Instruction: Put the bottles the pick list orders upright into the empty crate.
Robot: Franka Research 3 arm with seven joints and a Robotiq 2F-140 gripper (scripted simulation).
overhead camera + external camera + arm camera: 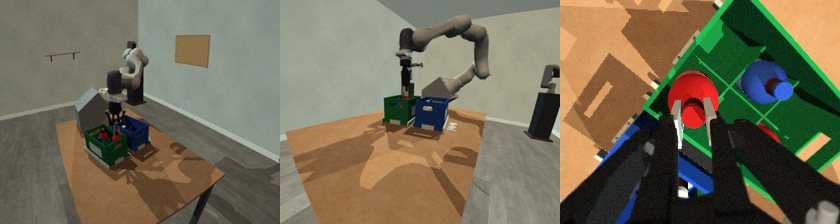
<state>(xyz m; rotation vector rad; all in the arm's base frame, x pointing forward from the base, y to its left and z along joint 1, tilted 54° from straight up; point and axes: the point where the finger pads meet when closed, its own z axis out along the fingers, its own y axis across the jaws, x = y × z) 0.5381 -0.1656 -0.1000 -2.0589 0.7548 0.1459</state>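
Observation:
My gripper [116, 131] [405, 94] [693, 109] is shut on the neck of a red bottle [116, 139] [691, 87], upright and partly raised in the green crate [115, 158] [397, 114] [712, 41]. Its red shoulder shows just at the rim in the exterior view. A blue bottle [99, 140] [761, 82] and another red bottle [103, 134] [768, 132] stand in that crate. The blue crate [143, 137] [431, 118] [691, 171] holds a white-capped bottle [124, 127] and something green. The pick list [452, 127] lies beside it, with green and red marks, too small to read surely.
The crates stand close side by side on light bases on the wooden table [98, 189] [394, 202]. A grey block with a sloped top [88, 109] [435, 88] stands behind them. The crate walls and inner dividers surround the raised bottle.

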